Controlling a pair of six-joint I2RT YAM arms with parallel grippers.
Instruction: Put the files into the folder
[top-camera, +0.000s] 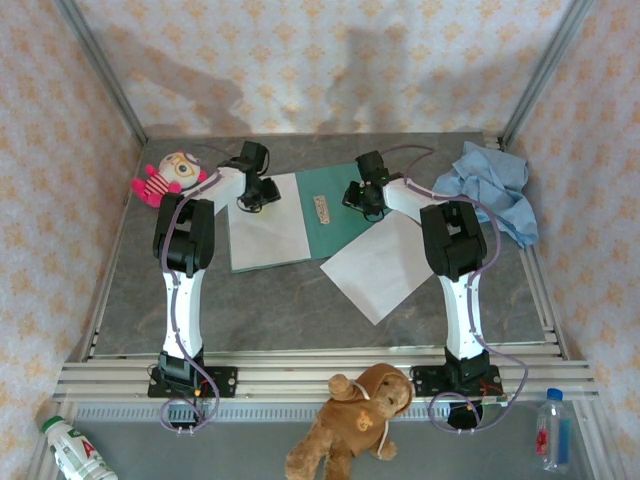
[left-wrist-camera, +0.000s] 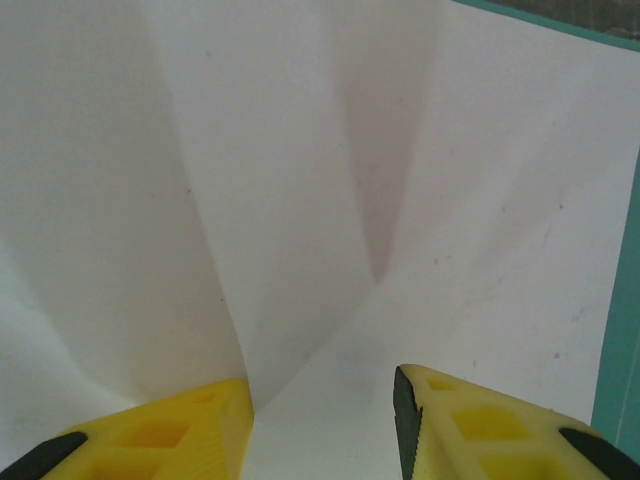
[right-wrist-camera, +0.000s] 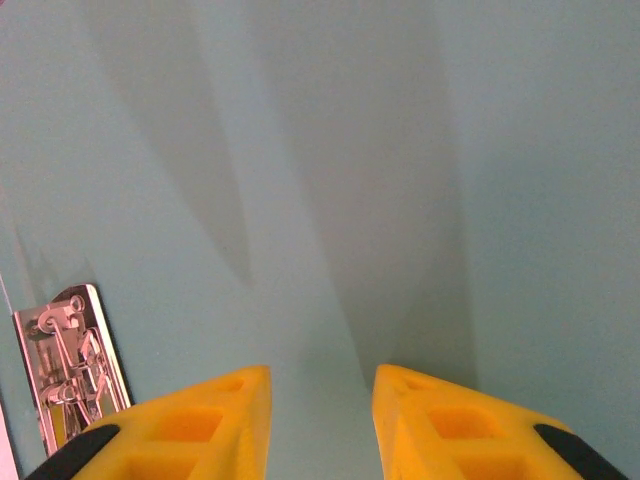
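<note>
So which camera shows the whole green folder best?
The top camera: the teal folder shows edge to edge there, a white sheet covering its left part. The right wrist camera sees close-up teal surface and the metal clip; the left wrist camera catches a thin teal strip beside the sheet.

white files (top-camera: 268, 235), teal folder (top-camera: 340, 225), light blue cloth (top-camera: 495, 190), grey table (top-camera: 290, 310).

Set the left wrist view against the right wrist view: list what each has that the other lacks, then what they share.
Left wrist: a white sheet of paper, lying flat, under the left gripper. Right wrist: a metal clip at lower left, beside the right gripper. Shared: the green folder, a broad face in the right wrist view, a thin edge in the left; jaws standing apart.
</note>
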